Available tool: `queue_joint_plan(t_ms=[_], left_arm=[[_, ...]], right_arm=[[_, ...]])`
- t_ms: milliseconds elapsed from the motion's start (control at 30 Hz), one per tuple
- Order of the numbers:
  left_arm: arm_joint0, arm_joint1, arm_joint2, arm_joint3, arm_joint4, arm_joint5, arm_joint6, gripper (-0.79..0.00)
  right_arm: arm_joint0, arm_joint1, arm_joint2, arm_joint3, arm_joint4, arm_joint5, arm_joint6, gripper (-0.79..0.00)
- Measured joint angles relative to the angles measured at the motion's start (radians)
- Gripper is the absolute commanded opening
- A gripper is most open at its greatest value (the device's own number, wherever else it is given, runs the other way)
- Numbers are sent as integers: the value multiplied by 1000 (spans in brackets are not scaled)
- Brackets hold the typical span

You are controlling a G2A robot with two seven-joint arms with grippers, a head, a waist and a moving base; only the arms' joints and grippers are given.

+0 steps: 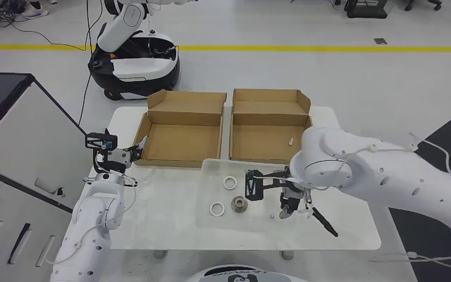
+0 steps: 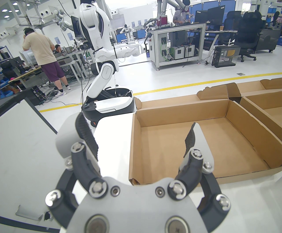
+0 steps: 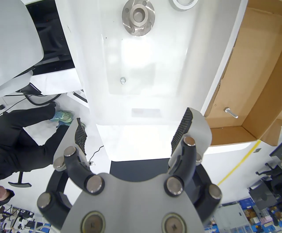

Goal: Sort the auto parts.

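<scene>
Steel flange [image 1: 239,205], two white rings [image 1: 230,182], small bolt [image 3: 122,80] lie in tray [image 1: 264,168].

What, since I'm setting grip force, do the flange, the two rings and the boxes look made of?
The flange looks like metal, likely steel: grey, brushed sheen, bright highlights. The two rings are matte white, maybe plastic or rubber; I can't tell which. The boxes are brown cardboard, matte, with folded edges.

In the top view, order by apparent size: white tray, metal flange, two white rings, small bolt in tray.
1. white tray
2. metal flange, barely larger, unsure
3. white rings, alike to each other
4. small bolt
</scene>
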Motion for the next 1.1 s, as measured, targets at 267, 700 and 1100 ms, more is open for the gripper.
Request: queue_joint_plan(t_ms=[267, 700, 1100], left_arm=[[0, 0, 0, 0, 0, 0, 0, 0], [0, 0, 0, 0, 0, 0, 0, 0], [0, 0, 0, 0, 0, 0, 0, 0]], right_arm=[[18, -40, -65, 53, 0, 0, 0, 0], [-34, -86, -64, 132, -37, 4, -6, -120], [-90, -113, -64, 167, -78, 3, 0, -240]])
